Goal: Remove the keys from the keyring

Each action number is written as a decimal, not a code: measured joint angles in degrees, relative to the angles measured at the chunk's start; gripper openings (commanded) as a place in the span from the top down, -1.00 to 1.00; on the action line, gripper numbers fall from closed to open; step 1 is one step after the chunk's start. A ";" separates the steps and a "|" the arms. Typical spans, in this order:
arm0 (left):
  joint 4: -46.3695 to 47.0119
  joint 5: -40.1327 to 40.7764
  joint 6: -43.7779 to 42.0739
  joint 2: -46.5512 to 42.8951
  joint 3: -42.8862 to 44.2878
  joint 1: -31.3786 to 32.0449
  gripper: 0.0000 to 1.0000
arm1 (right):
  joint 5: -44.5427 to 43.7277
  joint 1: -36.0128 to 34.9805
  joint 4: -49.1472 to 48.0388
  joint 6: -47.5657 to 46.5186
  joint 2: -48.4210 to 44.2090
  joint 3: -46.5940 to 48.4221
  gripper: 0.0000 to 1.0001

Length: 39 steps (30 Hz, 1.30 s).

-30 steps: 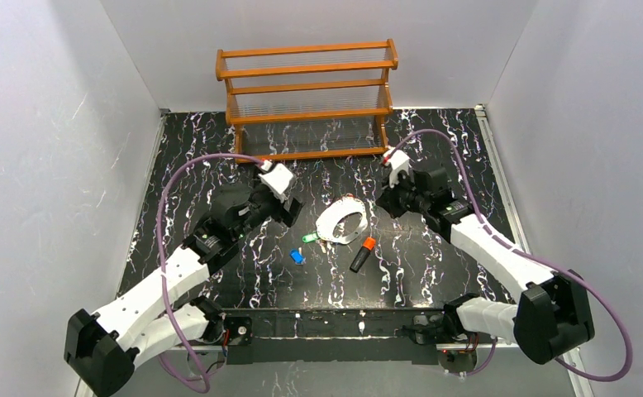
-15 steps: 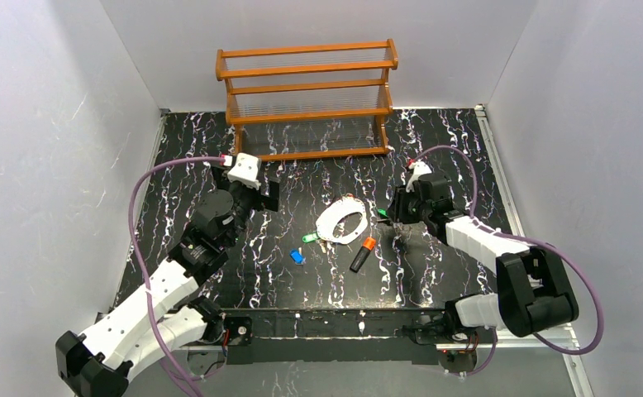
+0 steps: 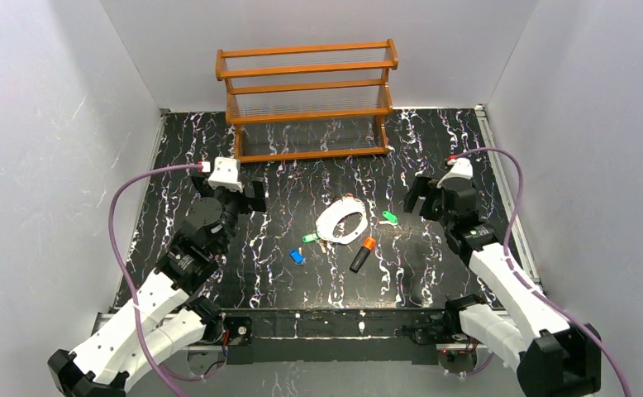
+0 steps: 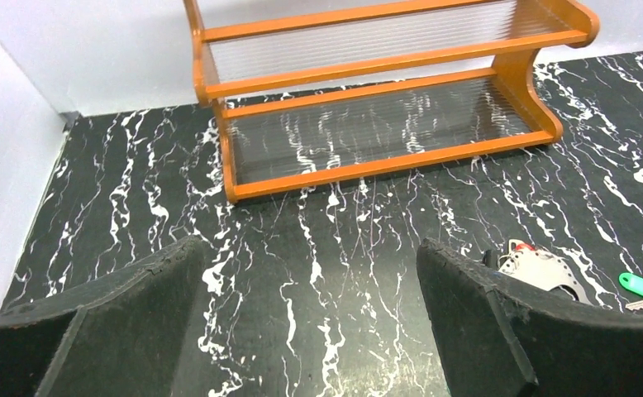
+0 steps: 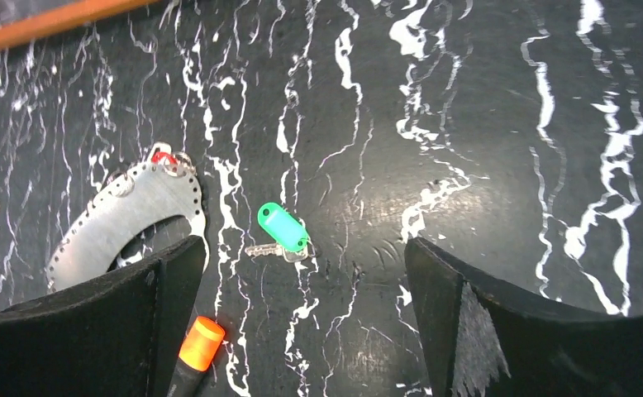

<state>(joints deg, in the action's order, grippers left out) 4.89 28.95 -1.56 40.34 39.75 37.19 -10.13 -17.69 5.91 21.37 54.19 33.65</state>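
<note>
The keyring (image 3: pixel 340 222), a wide pale grey band, lies flat mid-table and also shows in both wrist views (image 4: pixel 541 269) (image 5: pixel 120 219). One green key (image 3: pixel 389 218) (image 5: pixel 283 226) lies loose just right of it. Another green key (image 3: pixel 308 238) and a blue key (image 3: pixel 297 256) lie loose to its lower left. My left gripper (image 3: pixel 250 197) (image 4: pixel 310 246) hangs open and empty left of the ring. My right gripper (image 3: pixel 420 201) (image 5: pixel 303 248) is open above the table right of the ring, with the green key just beyond its fingertips.
A black marker with an orange cap (image 3: pixel 362 254) (image 5: pixel 200 343) lies below the ring. A wooden three-shelf rack (image 3: pixel 307 99) (image 4: pixel 384 83) stands at the back. Grey walls close in the black marbled table on three sides.
My right gripper opened and drew back to the right, leaving a green key on the table beside the ring. My left arm pulled back to the left, opening its jaws fully.
</note>
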 measured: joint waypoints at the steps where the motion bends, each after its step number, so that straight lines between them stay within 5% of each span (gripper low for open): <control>1: -0.68 0.72 0.52 -0.57 0.00 -0.02 -0.97 | -1.22 0.00 1.86 0.66 -1.42 0.52 -0.97; 13: -5.38 6.27 3.52 -9.55 -3.69 -0.39 -0.97 | -6.32 0.00 6.12 0.17 -27.80 -0.59 -0.97; 39: -14.99 7.80 9.53 -26.82 -5.97 -1.36 -0.97 | -12.94 0.00 18.08 -2.60 -36.06 4.20 -0.97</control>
<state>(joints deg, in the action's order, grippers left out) -10.11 36.75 7.97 13.52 33.78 35.83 -23.07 -17.69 23.99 18.76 18.13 37.85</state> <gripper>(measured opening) 0.983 0.985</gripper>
